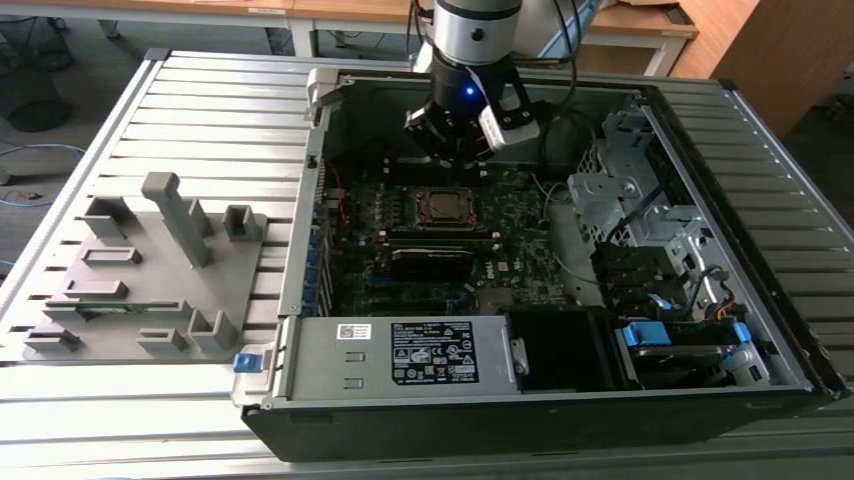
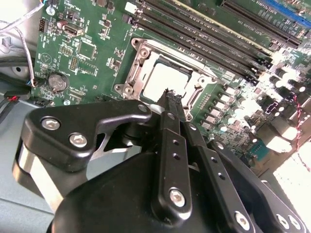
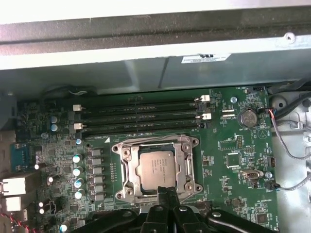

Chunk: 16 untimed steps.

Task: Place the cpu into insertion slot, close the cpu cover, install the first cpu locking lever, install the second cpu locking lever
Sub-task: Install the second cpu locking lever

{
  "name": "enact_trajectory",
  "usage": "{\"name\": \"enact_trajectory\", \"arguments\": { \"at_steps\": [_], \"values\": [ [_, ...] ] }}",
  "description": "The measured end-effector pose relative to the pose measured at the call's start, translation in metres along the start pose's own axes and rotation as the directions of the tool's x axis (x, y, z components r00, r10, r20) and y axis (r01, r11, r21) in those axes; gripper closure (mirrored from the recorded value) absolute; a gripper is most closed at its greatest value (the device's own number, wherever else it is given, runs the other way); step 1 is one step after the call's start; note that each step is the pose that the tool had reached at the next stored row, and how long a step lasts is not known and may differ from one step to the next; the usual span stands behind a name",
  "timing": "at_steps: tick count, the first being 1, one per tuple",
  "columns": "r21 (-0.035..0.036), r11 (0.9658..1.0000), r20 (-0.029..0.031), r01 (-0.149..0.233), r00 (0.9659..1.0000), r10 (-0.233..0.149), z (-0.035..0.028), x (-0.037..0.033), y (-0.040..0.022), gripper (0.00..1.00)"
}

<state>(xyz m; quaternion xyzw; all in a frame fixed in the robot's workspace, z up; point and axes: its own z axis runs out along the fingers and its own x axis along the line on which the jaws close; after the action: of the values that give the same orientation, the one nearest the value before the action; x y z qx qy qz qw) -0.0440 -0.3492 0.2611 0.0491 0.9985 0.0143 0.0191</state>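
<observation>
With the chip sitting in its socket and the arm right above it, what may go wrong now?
1. The fingers are pressed together over the edge of the cpu; a slightly low descent might scrape its metal top.
2. The cpu cover frames the chip closely, so a sideways slip could catch the frame.
3. The memory sticks lie beside the socket, which leaves little room there.

The arm (image 1: 470, 30) comes down from 12 o'clock in the exterior view, its silver wrist section upright and a small blue light glowing on the black body below it. The gripper (image 1: 457, 152) points straight down. In the second wrist view its 2 black fingers (image 2: 171, 145) lie pressed together with no gap, tips meeting at a point. In the first wrist view the gripper (image 3: 166, 193) shows the same closed tips, nothing between them.
</observation>
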Motion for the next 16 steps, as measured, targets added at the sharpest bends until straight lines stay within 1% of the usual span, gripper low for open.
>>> {"name": "enact_trajectory", "arguments": {
  "at_steps": [10,16],
  "values": [
    [-0.0001,1.0000,0.0001,0.000,1.0000,0.000,-0.0002,-0.0008,-0.0084,0.89],
    [0.0000,1.0000,0.0000,0.000,1.0000,0.000,-0.0004,-0.0014,-0.0147,0.89]
  ]
}}
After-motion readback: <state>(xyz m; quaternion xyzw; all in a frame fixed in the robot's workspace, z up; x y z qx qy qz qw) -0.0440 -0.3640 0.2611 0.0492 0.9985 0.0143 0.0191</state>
